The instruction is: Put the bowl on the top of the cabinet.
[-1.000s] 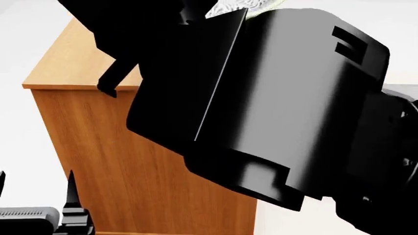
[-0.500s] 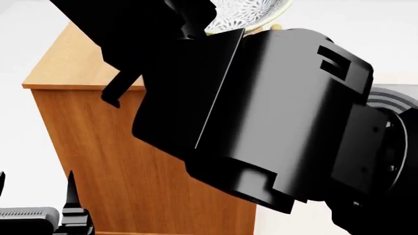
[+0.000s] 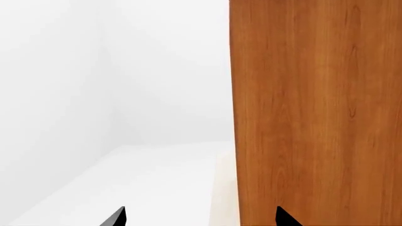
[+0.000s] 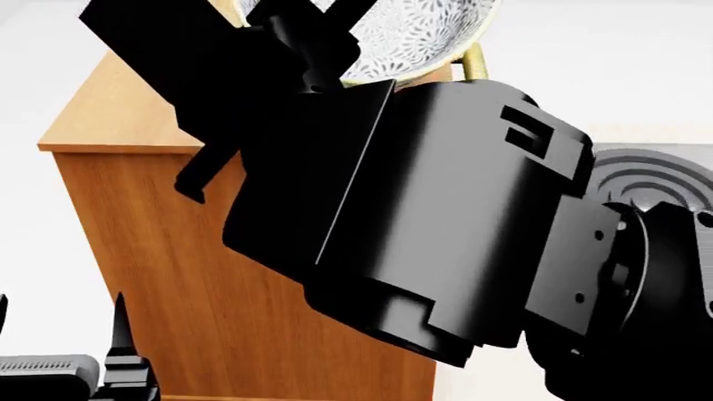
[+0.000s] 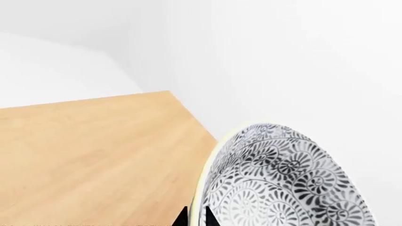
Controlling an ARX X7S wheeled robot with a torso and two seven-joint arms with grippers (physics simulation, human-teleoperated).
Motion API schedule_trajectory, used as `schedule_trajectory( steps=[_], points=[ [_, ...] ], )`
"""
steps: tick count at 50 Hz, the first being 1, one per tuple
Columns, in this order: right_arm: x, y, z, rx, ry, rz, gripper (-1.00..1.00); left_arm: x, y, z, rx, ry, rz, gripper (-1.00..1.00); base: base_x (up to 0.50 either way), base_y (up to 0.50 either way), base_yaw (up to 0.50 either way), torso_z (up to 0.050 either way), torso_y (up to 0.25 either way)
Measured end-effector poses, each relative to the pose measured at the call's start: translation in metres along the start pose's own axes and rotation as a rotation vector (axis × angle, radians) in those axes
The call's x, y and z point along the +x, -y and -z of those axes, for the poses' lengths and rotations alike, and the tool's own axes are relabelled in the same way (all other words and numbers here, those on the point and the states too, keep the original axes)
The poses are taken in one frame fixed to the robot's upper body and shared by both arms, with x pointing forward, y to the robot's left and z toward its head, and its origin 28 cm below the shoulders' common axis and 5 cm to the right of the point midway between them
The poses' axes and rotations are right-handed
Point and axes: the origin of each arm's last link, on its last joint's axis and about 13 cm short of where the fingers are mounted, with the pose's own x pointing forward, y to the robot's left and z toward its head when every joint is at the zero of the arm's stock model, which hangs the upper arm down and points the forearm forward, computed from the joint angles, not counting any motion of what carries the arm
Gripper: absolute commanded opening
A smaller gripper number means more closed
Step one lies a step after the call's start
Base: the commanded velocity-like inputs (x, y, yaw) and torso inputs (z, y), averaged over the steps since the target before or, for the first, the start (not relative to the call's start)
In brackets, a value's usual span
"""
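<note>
Head view is mostly filled by the right arm's black housing, raised high across the front of the cabinet (image 4: 200,276). The bowl (image 4: 412,38) shows only in part above that housing, tilted, its patterned surface and pale rim visible at the top of the frame, over the far side of the cabinet top. In the right wrist view the bowl (image 5: 285,181) stands on edge with its inside facing the camera, and the right gripper (image 5: 195,216) has its two dark fingertips closed on the rim, one to each side of the thin pale-green edge (only the tips are in frame). Behind and beside the bowl lies the flat light wood of the cabinet top (image 5: 94,160); whether the bowl touches that surface cannot be told from these views. The left gripper (image 3: 197,217) sits low beside the cabinet's side panel (image 3: 314,113), its two fingertips set wide apart with nothing between them. In the head view the left gripper (image 4: 62,334) appears at the lower corner, well below the cabinet top. White walls and floor surround the cabinet.
</note>
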Motion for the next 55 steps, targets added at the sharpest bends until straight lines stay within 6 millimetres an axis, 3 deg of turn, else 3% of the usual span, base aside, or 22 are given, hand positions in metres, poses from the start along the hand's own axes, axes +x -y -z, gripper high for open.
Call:
schedule_trajectory(
  steps=[55],
  points=[
    [0.012, -0.015, 0.007, -0.031, -0.017, 0.007, -1.0, 0.0, -0.001, 0.001, -0.005, -0.003, -0.003, 1.0, 0.0, 0.0, 0.0, 0.0, 0.0]
  ],
)
